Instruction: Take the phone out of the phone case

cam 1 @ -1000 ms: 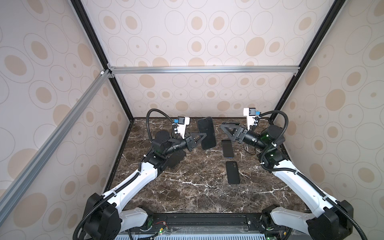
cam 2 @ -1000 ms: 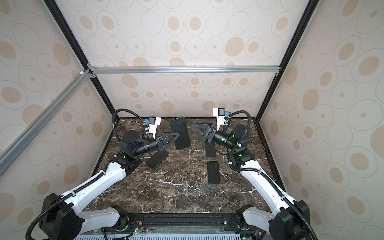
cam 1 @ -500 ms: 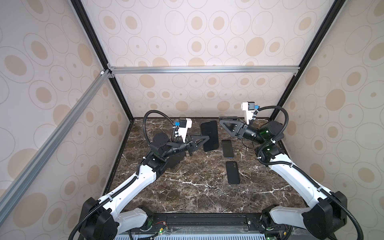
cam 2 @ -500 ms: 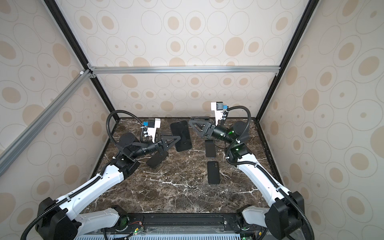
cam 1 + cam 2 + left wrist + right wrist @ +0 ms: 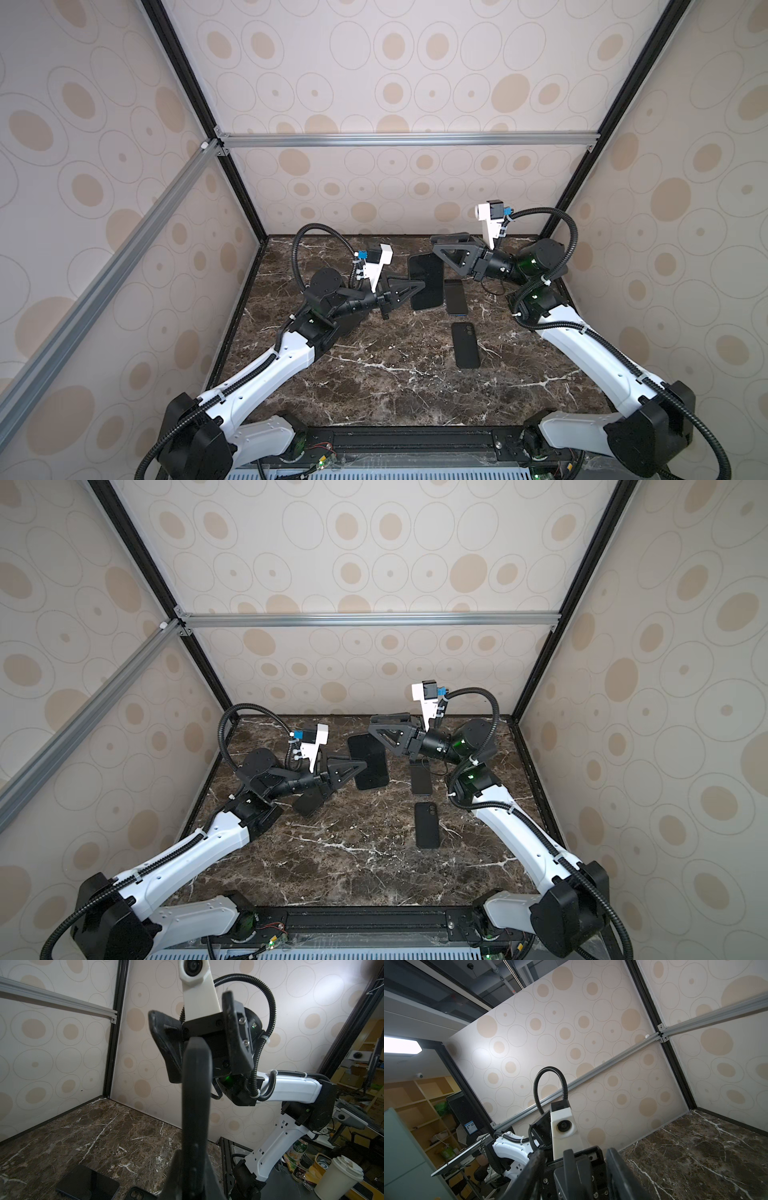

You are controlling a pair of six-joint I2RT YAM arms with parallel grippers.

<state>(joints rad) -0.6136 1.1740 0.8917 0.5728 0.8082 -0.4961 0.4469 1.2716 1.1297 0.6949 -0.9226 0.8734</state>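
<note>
1. Phone in its case, a flat black slab point(image 5: 427, 278) point(image 5: 369, 762), is held in the air over the back of the dark marble tabletop point(image 5: 374, 374). Its broad face is turned towards the cameras in both top views.
2. I see the left gripper point(image 5: 419, 286) pinching the slab's left edge, its black triangular fingers narrow and clamped on it. From the left wrist view the slab point(image 5: 196, 1095) shows edge-on, rising out of that grip.
3. The right gripper point(image 5: 434, 246) point(image 5: 372, 725) sits at the slab's far end, reaching in from the right. In the left wrist view its fingers point(image 5: 166, 1047) stand apart, one on either side of that end, with a gap visible beside one. I can't tell whether the other touches.
4. Two more things lie flat on the tabletop to the right of the held slab. One is a black glossy phone point(image 5: 456, 297) just beside it. The other is a black matte case or phone, camera cutout up point(image 5: 466, 345), nearer the rig's front.
</note>
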